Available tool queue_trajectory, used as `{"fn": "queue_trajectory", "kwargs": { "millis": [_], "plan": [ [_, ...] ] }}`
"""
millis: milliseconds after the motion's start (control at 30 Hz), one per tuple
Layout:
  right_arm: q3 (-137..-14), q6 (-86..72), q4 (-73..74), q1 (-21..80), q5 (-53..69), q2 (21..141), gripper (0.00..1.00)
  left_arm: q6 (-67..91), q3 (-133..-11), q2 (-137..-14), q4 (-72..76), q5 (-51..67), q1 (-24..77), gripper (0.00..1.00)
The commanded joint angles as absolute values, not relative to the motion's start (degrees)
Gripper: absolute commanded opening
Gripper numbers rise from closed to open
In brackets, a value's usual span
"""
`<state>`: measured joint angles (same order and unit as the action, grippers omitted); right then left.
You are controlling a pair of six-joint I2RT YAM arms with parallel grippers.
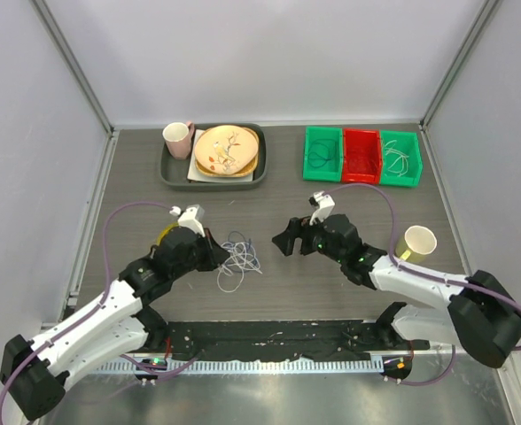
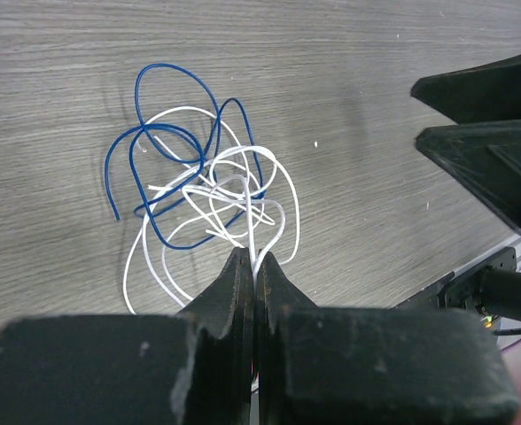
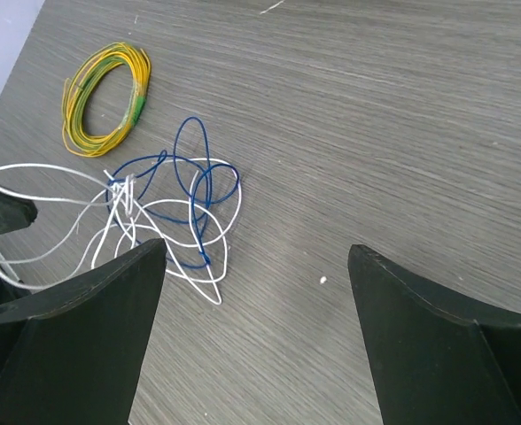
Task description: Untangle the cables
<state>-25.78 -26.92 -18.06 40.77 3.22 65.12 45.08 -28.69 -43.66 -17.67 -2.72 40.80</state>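
**A:** What do we read at the left gripper (image 2: 253, 264)?

**B:** We see its two dark fingers pressed flat together, pinching two strands of the white cable (image 2: 278, 232) between the tips. The strands run from the jaws straight into the tangle.

**A:** And just beyond those tips?

**B:** We find the cables (image 2: 198, 190) lying as one loose knot on the wood-grain table (image 2: 402, 53). White loops are interlaced with the blue cable (image 2: 167, 142), and one blue end lies free at the edge of the knot.

**A:** How does the right gripper (image 3: 256, 257) stand?

**B:** We see its fingers spread wide with nothing between them. It hovers over bare table just beside the knot and faces the left gripper. In the top view, the tangle lies between the two grippers, nearer the left one.

**A:** What do we note farther out?

**B:** A yellow-and-green wire coil (image 3: 105, 97) lies near the knot but apart from it, beside the left arm. A yellow cup (image 1: 417, 241) stands beside the right arm. Along the far edge we see a dark tray (image 1: 174, 177) carrying a plate (image 1: 227, 150) and a pink mug (image 1: 178, 139). Beside it is a row of three bins (image 1: 361, 156), green, red, green, with thin wires inside.
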Motion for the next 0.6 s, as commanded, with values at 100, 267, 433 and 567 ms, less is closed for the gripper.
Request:
{"fn": "queue_trajectory", "kwargs": {
  "millis": [100,267,433,567],
  "plan": [
    [-32.2,-30.2,-25.1,46.0,-3.5,76.9,0.86,46.6,-27.5,-43.1,-17.1,-2.8,40.7,0.00],
    [-38.7,-29.0,-24.5,49.3,-4.9,86.5,0.83,46.6,-27.4,-44.1,-16.3,-1.8,40.7,0.00],
    [-43.3,-29.4,-25.9,51.0,-2.3,95.4,0.72,46.6,-27.5,-44.4,-17.0,-3.1,40.7,0.00],
    [-47.3,-29.8,-25.9,51.8,-0.7,100.2,0.63,46.7,-27.2,-44.6,-16.3,-3.3,40.7,0.00]
  ]
}}
